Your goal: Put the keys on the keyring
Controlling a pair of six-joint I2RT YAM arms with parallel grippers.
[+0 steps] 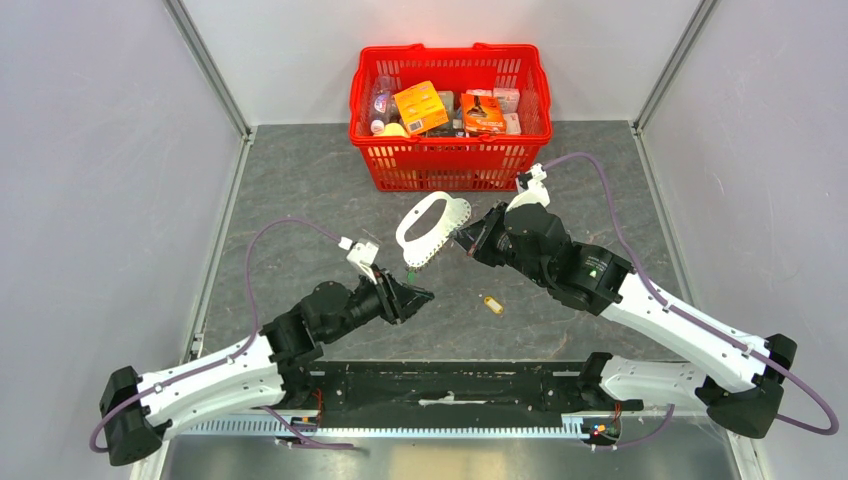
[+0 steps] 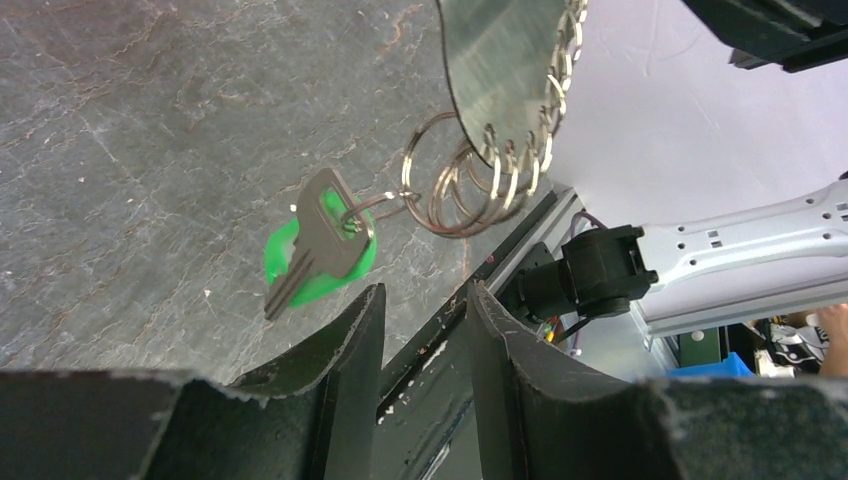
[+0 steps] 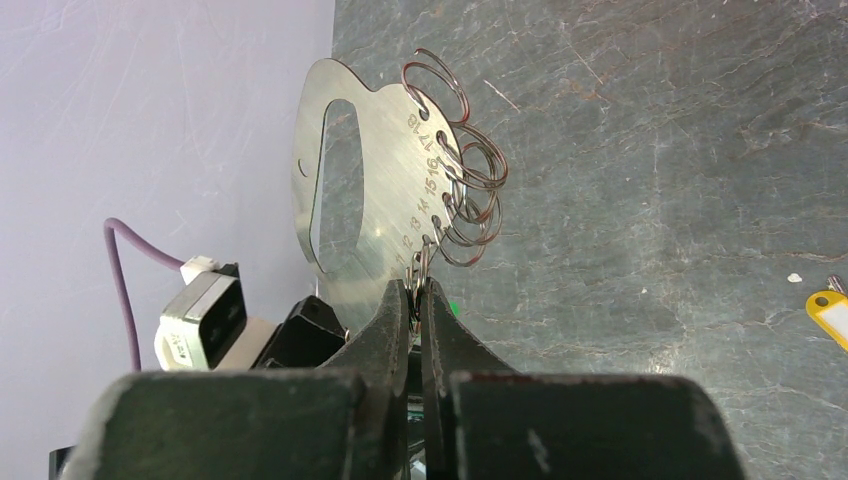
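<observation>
The keyring [image 1: 432,228] is a flat metal plate [image 3: 370,190] with a handle slot and several wire rings [image 2: 470,185] along its numbered edge. My right gripper [image 3: 418,285] is shut on the rings at the plate's lower edge and holds it up off the table. A key with a green tag [image 2: 320,245] hangs from one ring, just beyond my left gripper [image 2: 425,295], which is open with nothing between its fingers. In the top view the left gripper [image 1: 415,293] sits below the green tag [image 1: 410,272]. The yellow-tagged key [image 1: 491,304] lies on the table, at the right edge of the right wrist view [image 3: 828,315].
A red basket [image 1: 450,165] full of small packages stands at the back, just behind the plate. The table is dark grey stone, with white walls on three sides and the arms' black base rail [image 1: 450,385] along the near edge.
</observation>
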